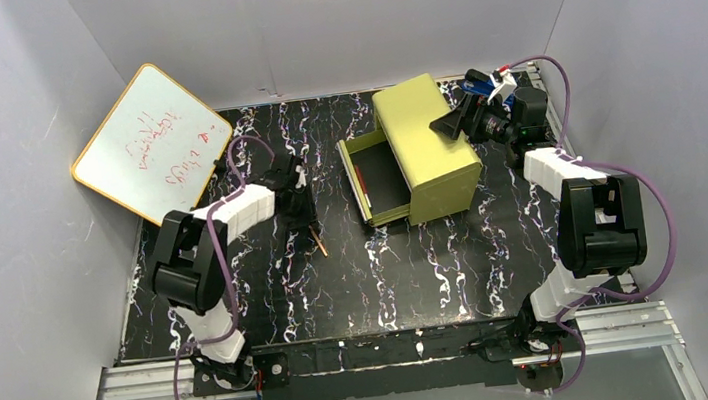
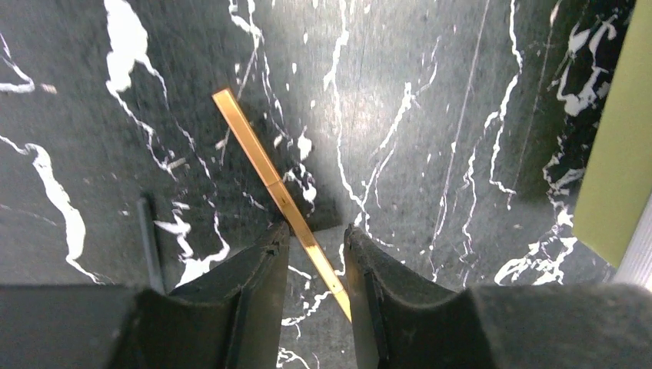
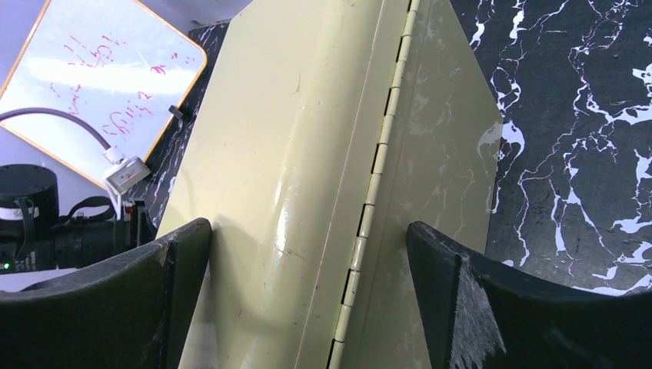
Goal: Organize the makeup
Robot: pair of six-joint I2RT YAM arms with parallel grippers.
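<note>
A thin orange-gold stick (image 2: 265, 171) lies flat on the black marbled table (image 2: 430, 115). It runs diagonally, and its near end passes between my left fingers. My left gripper (image 2: 315, 231) is open and low over the table, one finger on each side of the stick, with no grip on it. The stick shows in the top view (image 1: 318, 241), just in front of that gripper (image 1: 300, 216). A thin dark stick (image 2: 150, 242) lies to the left. My right gripper (image 3: 307, 227) is wide open against the hinged back of the yellow-green drawer box (image 3: 307, 131). The discs and the palette are out of view.
The drawer box (image 1: 429, 141) stands at the back centre with its drawer (image 1: 378, 179) pulled out to the left. My right gripper (image 1: 444, 127) is at its right side. A yellow-rimmed whiteboard (image 1: 150, 141) leans on the left wall. Grey walls enclose the table.
</note>
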